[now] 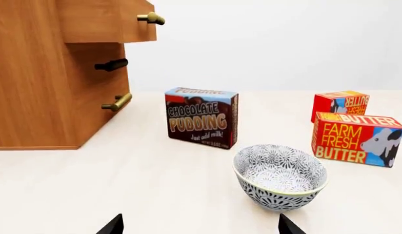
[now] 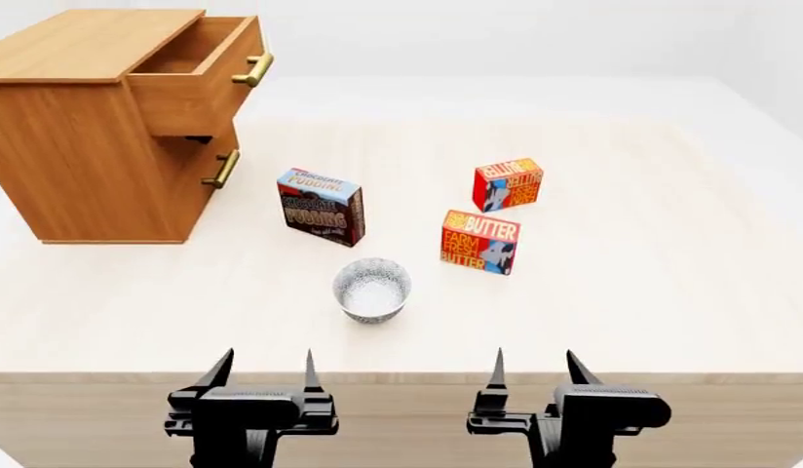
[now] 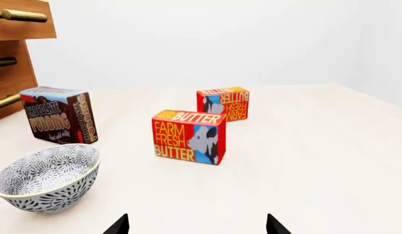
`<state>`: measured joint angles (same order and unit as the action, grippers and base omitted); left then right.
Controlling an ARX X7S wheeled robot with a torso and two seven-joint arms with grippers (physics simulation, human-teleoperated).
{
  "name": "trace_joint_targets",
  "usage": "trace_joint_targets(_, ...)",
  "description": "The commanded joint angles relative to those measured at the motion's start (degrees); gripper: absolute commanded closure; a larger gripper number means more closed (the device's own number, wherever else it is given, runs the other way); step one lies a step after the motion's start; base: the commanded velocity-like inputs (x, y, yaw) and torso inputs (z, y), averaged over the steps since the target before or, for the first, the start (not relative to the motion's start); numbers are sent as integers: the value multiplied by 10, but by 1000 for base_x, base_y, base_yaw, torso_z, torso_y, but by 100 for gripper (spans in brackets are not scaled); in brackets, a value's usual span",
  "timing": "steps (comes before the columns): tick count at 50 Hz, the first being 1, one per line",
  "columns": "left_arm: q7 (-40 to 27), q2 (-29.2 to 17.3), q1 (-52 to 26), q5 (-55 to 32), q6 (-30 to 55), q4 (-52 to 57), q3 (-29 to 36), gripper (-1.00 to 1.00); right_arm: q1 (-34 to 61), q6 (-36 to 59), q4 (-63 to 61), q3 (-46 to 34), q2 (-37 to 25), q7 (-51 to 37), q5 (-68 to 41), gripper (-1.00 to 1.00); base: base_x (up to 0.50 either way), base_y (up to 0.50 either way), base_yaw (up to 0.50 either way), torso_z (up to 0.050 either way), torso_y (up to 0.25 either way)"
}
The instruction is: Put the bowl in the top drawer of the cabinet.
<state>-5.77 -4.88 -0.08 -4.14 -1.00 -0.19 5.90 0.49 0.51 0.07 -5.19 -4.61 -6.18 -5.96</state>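
The bowl [image 2: 371,290], white with a fine blue-grey pattern, stands upright on the table near its front edge; it also shows as the bowl [image 1: 280,176] and the bowl [image 3: 48,177]. The cabinet [image 2: 77,146] stands at the far left, and its top drawer [image 2: 207,68] is pulled out, its inside showing from above, brass handle at the front. My left gripper [image 2: 262,372] is open, short of the bowl and a little left of it. My right gripper [image 2: 533,370] is open too, nearer and to the bowl's right. Nothing lies between either pair of fingers.
A chocolate pudding box [image 2: 321,206] stands just behind the bowl. Two butter boxes, one [image 2: 481,242] nearer and one [image 2: 507,184] farther, stand to the right of it. The lower drawer [image 2: 207,171] is shut. The table's front edge [image 2: 401,375] runs under both grippers.
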Motion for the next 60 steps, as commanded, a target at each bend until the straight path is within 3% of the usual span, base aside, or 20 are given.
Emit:
trace_joint_targets(1, -10, -8, 0, -5, -3, -1, 10, -100, 0, -4, -1, -9, -8, -6, -9, -100, 0, 0, 0, 50, 0)
trace_joint_targets(7, -16, -11, -1, -9, 1, 0, 13, -100, -1, -3, -2, -20, -14, -12, -2, -100, 0, 226, 0, 49, 0)
trace_joint_targets(18, -24, -17, -1, -11, 0, 0, 22, -100, -2, -5, -4, -25, -20, -16, -13, -100, 0, 500, 0, 0, 0)
trace_joint_targets(37, -44, -26, -4, -8, 0, 8, 32, -100, 0, -17, -9, -31, -26, -34, -18, -100, 0, 0, 0, 0, 0)
trace_joint_targets(49, -75, -55, -1, -2, 198, 272, 29, -100, -12, 160, -275, -29, -49, -73, -55, -100, 0, 0, 0, 0, 0)
trace_joint_targets(60, -80, -63, -11, -7, 259, 333, 33, -100, -12, 211, -358, -33, -65, -83, -68, -100, 0, 0, 0, 0, 0)
